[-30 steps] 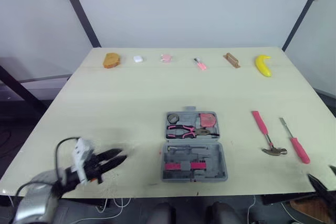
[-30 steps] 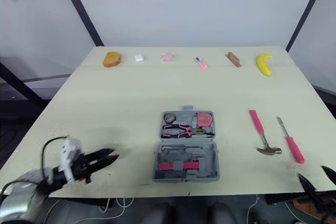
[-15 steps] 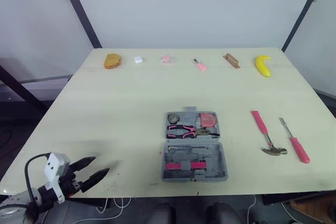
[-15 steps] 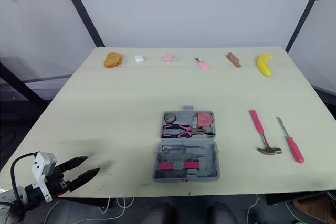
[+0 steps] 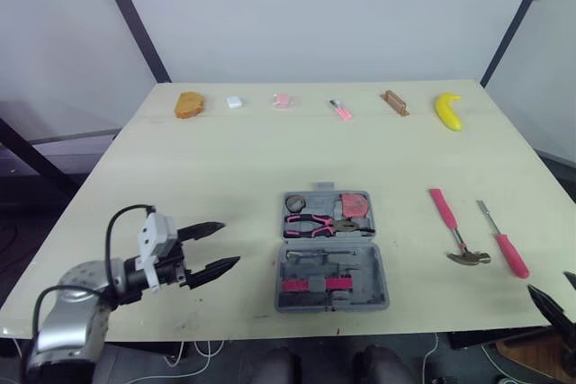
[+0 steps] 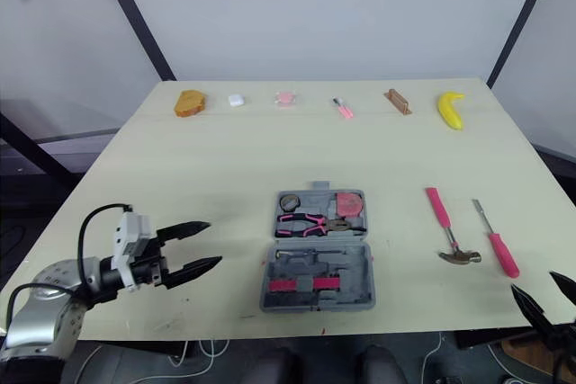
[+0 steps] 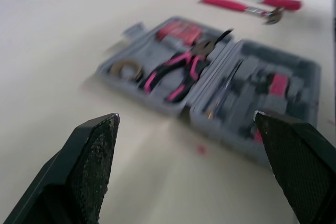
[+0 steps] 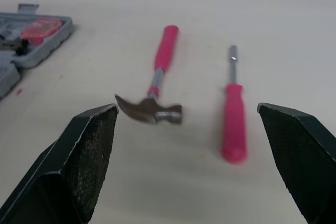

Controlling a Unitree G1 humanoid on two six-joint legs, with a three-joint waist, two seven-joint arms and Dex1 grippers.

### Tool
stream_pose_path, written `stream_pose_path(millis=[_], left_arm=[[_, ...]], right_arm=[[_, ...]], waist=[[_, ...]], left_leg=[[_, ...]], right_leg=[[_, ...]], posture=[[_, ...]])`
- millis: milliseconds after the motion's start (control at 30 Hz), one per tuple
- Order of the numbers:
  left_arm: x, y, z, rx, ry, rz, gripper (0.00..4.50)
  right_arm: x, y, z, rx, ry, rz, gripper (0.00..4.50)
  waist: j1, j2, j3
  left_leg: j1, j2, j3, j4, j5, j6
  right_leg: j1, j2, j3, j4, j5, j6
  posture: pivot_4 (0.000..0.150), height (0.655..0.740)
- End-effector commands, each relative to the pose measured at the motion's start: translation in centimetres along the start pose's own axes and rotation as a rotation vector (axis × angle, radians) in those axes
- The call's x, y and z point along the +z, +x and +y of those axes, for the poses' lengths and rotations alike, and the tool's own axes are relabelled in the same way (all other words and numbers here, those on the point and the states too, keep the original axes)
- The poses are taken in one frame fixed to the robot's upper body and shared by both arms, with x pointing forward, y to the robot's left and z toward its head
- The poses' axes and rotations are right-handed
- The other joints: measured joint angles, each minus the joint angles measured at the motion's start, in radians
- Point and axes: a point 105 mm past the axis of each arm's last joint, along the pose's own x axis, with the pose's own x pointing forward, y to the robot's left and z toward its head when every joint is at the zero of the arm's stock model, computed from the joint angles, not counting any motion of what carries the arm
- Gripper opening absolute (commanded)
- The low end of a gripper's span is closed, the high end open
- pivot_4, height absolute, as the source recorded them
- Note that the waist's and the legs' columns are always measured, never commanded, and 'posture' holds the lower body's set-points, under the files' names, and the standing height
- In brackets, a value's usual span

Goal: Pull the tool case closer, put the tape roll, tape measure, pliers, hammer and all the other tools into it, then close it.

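L gripper [image 5: 229,243] fingers spread, left of open tool case [image 5: 382,287]; R gripper [image 6: 535,283] fingers spread near hammer [image 6: 441,216], both empty

Right gripper [image 6: 533,281] largely cut off at the lower corner; far pink item [image 5: 283,99] too small to name.

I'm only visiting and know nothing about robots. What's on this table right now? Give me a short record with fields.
Case: tool case lies open near the front of the table
Inside case: pliers, tape roll, tape measure
Outside case: hammer and screwdriver, on the table to the case's right
Left gripper: open, empty, left of the case, pointing toward it
Right gripper: open, empty, near the front right corner
Back row: banana and other small items
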Motion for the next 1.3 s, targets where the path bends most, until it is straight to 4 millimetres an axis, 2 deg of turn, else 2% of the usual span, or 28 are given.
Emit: stream_pose_path(millis=[33,200,467,567,733,933,1033,1300], left_arm=[[1.9,1.0,-1.1,-0.118,0.051,-0.026,4.41],[4.3,2.5,-2.4,-0.284,0.098,-0.049,4.41],[7.3,3.5,-3.1,-0.425,0.184,-0.054,4.41],[8.8,4.2,-3.5,-0.458,0.228,-0.082,4.41],[9.1,4.6,-4.2,-0.488,0.225,-0.089,4.41],[9.3,4.5,-4.3,-0.493,0.218,-0.09,4.41],[9.3,4.4,-4.2,-0.492,0.214,-0.092,4.5],[9.4,4.2,-4.2,-0.488,0.212,-0.094,4.5]], right_arm=[[0.4,2.0,0.2,-0.035,-0.048,0.028,4.5],[0.3,5.6,0.9,-0.047,-0.042,0.068,4.5],[-0.5,8.9,0.8,-0.102,0.004,0.18,4.5],[-1.6,9.9,0.6,-0.133,0.029,0.269,4.5],[-1.8,11.2,1.4,-0.113,0.038,0.277,4.5],[-3.2,11.3,1.2,-0.119,0.064,0.311,4.5],[-4.3,11.2,1.3,-0.118,0.104,0.35,3.74],[-5.9,10.9,1.3,-0.122,0.101,0.395,0.08]], waist=[[-0.003,0.0,0.0],[-0.002,0.0,0.001],[-0.003,0.0,0.001],[-0.003,-0.001,0.002],[-0.005,0.0,0.002],[-0.004,-0.001,0.002],[-0.004,-0.001,0.002],[-0.005,-0.005,0.0]], left_leg=[[0.0,0.0,0.0,0.0,0.0,0.0],[-0.002,0.0,0.0,-0.001,0.0,0.0],[-0.002,-0.002,-0.001,-0.001,0.0,0.0],[-0.002,-0.004,-0.001,-0.001,0.0,0.0],[-0.002,-0.005,-0.002,-0.001,0.0,0.0],[-0.003,-0.006,-0.002,0.0,0.0,0.0],[-0.003,-0.006,-0.003,0.0,0.0,0.0],[-0.002,-0.005,-0.003,0.0,0.0,0.0]], right_leg=[[0.0,0.0,0.0,0.0,0.0,0.0],[-0.003,0.001,-0.002,0.0,0.0,0.0],[-0.003,0.002,-0.002,0.001,0.0,0.0],[-0.003,0.002,-0.002,0.001,0.0,0.0],[-0.003,0.002,-0.002,0.001,0.0,0.0],[-0.003,0.002,-0.003,0.001,0.0,0.0],[-0.003,0.002,-0.003,0.001,0.0,0.0],[-0.002,0.002,-0.003,0.002,0.0,0.0]], posture=[[0.15,0.74],[0.15,0.74],[0.15,0.74],[0.15,0.74],[0.15,0.74],[0.15,0.74],[0.15,0.74],[0.15,0.74]])
